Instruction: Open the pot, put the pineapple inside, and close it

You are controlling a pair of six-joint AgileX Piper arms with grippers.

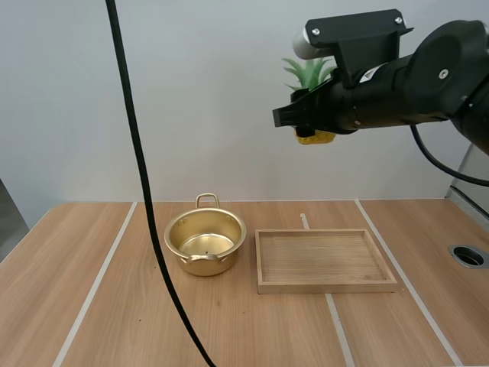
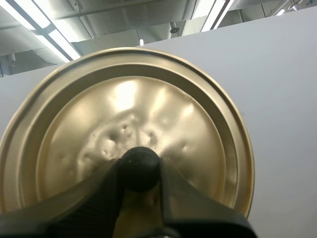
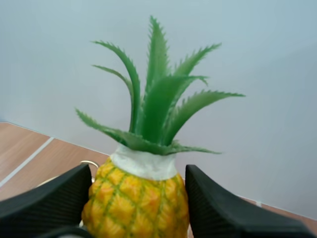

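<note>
The gold pot stood open on the wooden table, its inside bare, just left of a shallow wooden tray. High above the tray's far side, the right gripper held the toy pineapple in the air, its two black fingers pressed against the yellow body's sides and the green crown pointing upward. The left gripper was clamped on the black knob of the gold lid, which it held off the pot.
</note>
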